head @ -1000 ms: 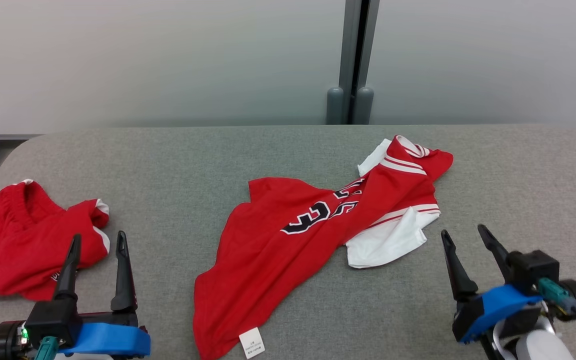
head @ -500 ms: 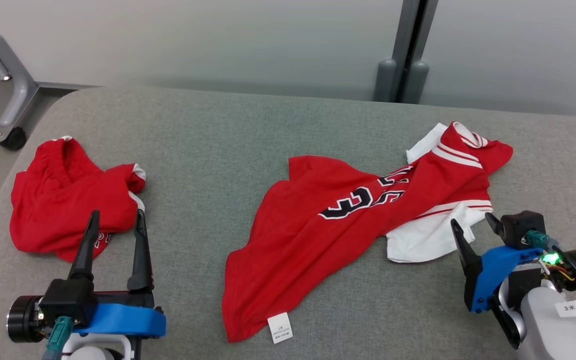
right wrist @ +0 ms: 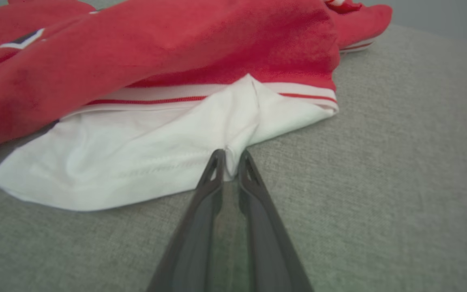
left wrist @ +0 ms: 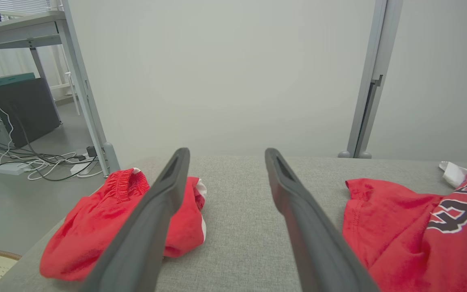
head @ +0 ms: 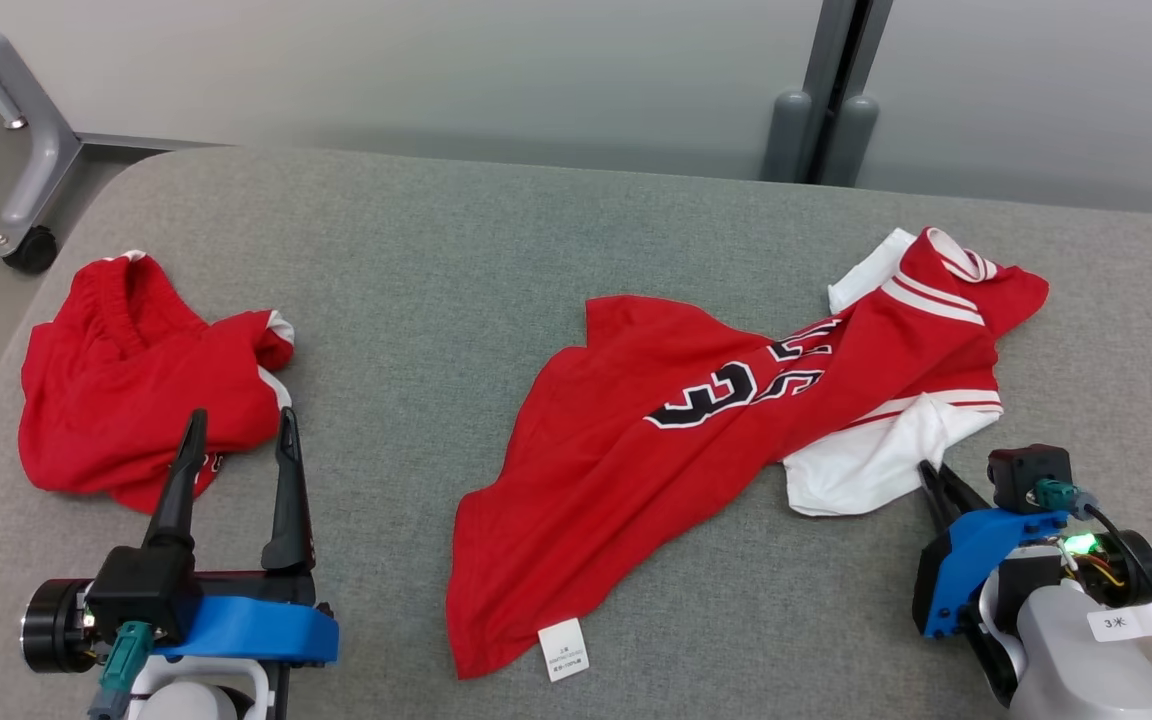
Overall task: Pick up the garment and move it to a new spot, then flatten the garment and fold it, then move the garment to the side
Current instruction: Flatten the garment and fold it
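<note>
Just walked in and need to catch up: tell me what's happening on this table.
The robot's right gripper is pinched shut on the white edge of the red jersey, which lies crumpled on the grey table, not yet lifted. The left gripper hovers open, holding nothing, near a second red garment bunched at the table's left end.

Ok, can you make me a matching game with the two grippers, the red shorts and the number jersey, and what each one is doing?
Things:
1. left gripper
2. right gripper
3. red shorts
4. jersey

States:
A. lying in the middle, number showing
B. fingers wide apart, holding nothing
C. crumpled at the robot's far left
D. pinched shut on white fabric

Pairs: 1-B, 2-D, 3-C, 4-A
</note>
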Motion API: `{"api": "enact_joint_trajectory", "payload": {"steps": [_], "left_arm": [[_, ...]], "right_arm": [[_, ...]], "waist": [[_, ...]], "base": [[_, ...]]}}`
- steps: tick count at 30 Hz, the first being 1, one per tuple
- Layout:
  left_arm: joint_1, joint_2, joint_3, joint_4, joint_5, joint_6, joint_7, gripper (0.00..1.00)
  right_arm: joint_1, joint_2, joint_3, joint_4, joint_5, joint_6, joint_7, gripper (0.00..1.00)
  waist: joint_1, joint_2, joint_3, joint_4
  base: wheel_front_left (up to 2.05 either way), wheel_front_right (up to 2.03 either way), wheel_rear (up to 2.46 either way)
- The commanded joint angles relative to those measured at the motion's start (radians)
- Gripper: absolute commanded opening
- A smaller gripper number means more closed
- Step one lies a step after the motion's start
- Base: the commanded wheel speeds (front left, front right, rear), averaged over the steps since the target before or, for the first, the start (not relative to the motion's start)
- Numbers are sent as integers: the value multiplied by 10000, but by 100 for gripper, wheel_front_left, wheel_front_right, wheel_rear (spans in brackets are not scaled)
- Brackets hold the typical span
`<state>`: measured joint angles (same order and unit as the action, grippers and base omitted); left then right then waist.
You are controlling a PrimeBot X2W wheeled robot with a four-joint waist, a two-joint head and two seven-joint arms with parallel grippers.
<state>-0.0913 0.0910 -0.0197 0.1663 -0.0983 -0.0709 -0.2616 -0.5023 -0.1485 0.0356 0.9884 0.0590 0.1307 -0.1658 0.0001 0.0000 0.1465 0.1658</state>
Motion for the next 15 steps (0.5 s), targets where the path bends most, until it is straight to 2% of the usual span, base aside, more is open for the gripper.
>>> {"api": "enact_joint_trajectory", "payload": {"steps": [1, 8, 15], "left_arm": [[-146, -3, -2, 29, 45, -31, -49, 100], [186, -67, 122, 104, 96, -60, -49, 100], [655, -138, 310, 163, -6, -49, -49, 100]], "right_arm": [[-171, 17, 22, 109, 102, 1, -96, 0], [89, 210, 158, 185, 575, 1, -837, 0], [1768, -34, 544, -1570, 1213, 1, -993, 0]], "waist": [[-1, 0, -41, -60], [-1, 0, -456, -602], [-1, 0, -896, -1347]], "base": [[0, 0, 0], [0, 0, 0], [0, 0, 0]]}}
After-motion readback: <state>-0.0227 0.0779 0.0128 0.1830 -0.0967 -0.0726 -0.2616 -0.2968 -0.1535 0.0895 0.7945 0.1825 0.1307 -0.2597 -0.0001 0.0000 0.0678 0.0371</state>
